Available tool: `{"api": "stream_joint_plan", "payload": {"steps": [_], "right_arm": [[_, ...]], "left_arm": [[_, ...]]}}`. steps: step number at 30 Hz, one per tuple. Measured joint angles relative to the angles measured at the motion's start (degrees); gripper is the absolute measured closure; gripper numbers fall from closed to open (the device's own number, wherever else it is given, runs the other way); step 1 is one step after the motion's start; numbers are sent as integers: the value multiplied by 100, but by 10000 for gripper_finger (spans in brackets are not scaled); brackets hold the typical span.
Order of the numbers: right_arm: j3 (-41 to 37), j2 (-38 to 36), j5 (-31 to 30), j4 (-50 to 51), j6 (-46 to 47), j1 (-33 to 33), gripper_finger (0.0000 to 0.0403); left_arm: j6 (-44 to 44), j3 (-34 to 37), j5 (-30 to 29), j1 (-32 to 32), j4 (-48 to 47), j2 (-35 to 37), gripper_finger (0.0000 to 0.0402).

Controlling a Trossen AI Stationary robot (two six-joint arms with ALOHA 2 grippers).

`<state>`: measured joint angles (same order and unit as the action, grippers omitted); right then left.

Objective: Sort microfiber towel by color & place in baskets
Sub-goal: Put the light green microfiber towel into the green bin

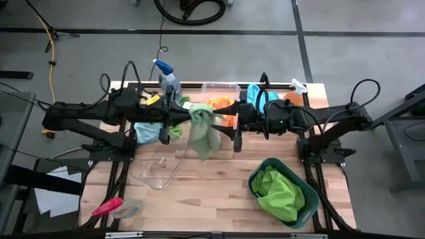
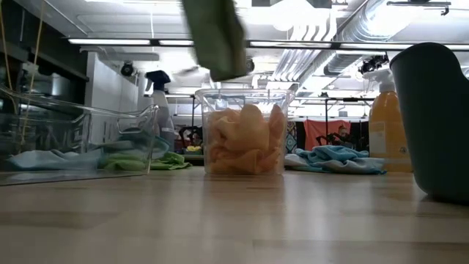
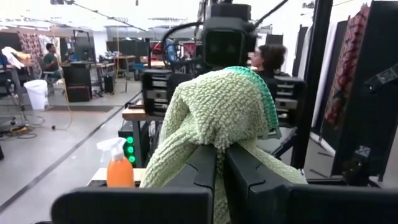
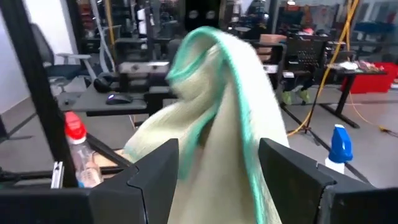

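Observation:
A pale green microfiber towel point(image 1: 202, 131) with a teal hem hangs in the air over the middle of the table. My left gripper point(image 1: 180, 118) comes from the table's left and is shut on it. My right gripper point(image 1: 230, 125) faces it from the right, open. Its two fingers point(image 4: 155, 171) stand on either side of the towel point(image 4: 217, 124); I cannot tell whether they touch it. The clear deep tub point(image 1: 220, 99) holds orange towels. The teal basin point(image 1: 255, 182) holds green towels point(image 1: 282, 192). The clear shallow dish point(image 1: 159, 166) stands at the near left. My left gripper pinches a bunched part of the green towel point(image 3: 219, 138) between its two fingers point(image 3: 202, 165). The fingers point level, from the table's left. The cloth humps over the fingertips and hangs slack below them, its lower end point(image 2: 216, 37) clear of the table.
Light blue towels lie under the left arm point(image 1: 143, 129) and at the far right point(image 1: 255, 93). Spray bottles stand along the far edge point(image 1: 166, 73) point(image 1: 297, 86). A pink-headed spray bottle stands at the near left corner. Bare wood shows in the near middle.

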<state>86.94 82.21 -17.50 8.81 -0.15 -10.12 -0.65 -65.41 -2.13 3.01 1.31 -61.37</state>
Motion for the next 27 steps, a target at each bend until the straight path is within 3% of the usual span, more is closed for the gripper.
{"api": "stream_joint_plan", "payload": {"steps": [7,13,24,27], "right_arm": [[4,83,45,-2,137,112,183],[4,249,608,-124,316,156,183],[0,496,644,-644,317,154,184],[0,496,640,-646,416,154,205]], "left_arm": [[-2,0,-2,0,536,-344,401],[-2,0,-48,2,635,-491,401],[-50,-2,-50,7,823,-546,401],[-56,-2,-55,7,905,-546,401]]}}
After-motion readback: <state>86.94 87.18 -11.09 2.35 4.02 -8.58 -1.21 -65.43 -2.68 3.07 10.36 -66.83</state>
